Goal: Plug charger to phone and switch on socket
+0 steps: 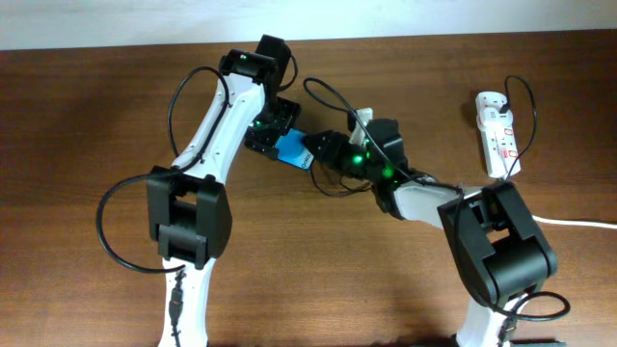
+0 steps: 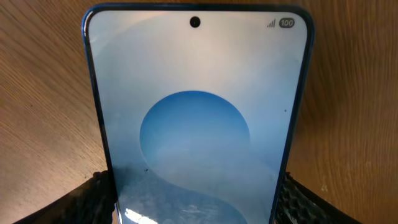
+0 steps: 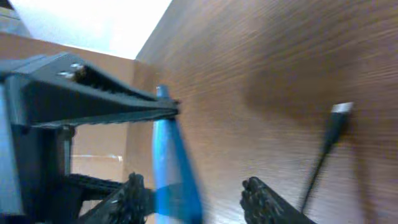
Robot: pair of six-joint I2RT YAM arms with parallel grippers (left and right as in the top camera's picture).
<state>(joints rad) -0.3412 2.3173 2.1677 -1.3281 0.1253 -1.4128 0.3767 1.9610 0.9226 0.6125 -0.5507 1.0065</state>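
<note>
Phone (image 2: 196,124): I'm clamping it in L jaws; R jaws are gaping round its edge, charger plug (image 3: 341,109) sitting outside them.

From overhead, most of the phone (image 1: 289,150) is covered; only a blue corner shows. The switches on the socket (image 1: 497,130) are too small to read.

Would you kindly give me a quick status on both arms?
Left claw shut on slim blue-screened smartphone. Right claw open at its edge, gripping nothing. Thin black charger cable unplugged, loose outside claw. White power strip untouched.
</note>
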